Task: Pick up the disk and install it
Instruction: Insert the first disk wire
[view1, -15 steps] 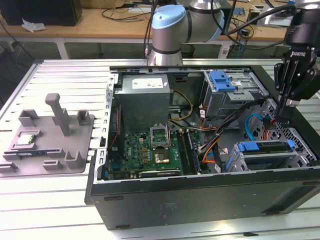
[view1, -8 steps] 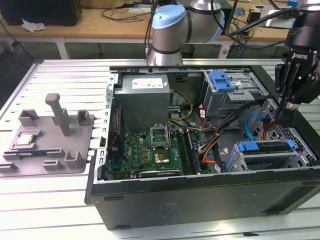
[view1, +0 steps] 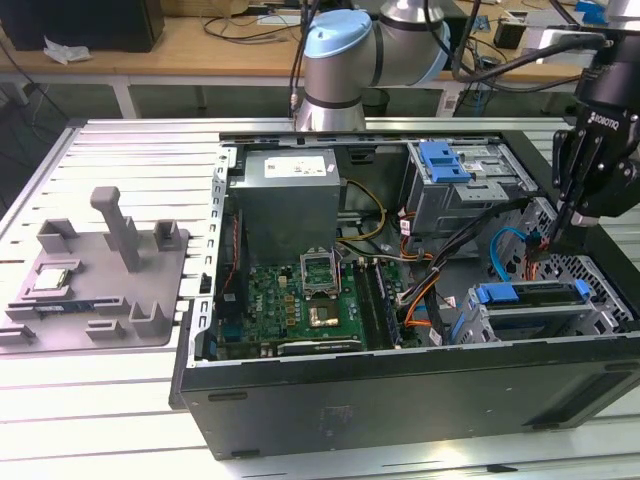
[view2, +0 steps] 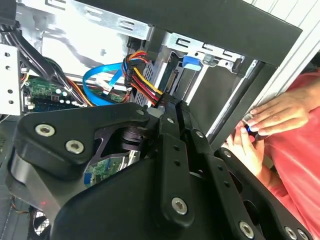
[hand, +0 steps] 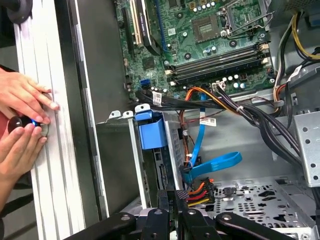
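The disk sits edge-up in the lower cage at the exterior view's right, blue frame showing. The gripper hangs just behind it, fingers nearly closed, with the tips among the cables; whether it holds anything cannot be told. A push here could snag a cable or strain the power plug. Whether the disk is fully home is hidden. The hands beside the case hold something I cannot make out.

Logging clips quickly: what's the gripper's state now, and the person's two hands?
Gripper: nearly closed; whether it holds anything cannot be told.
One hand: holding a small dark object.
Other hand: touching a small dark object.
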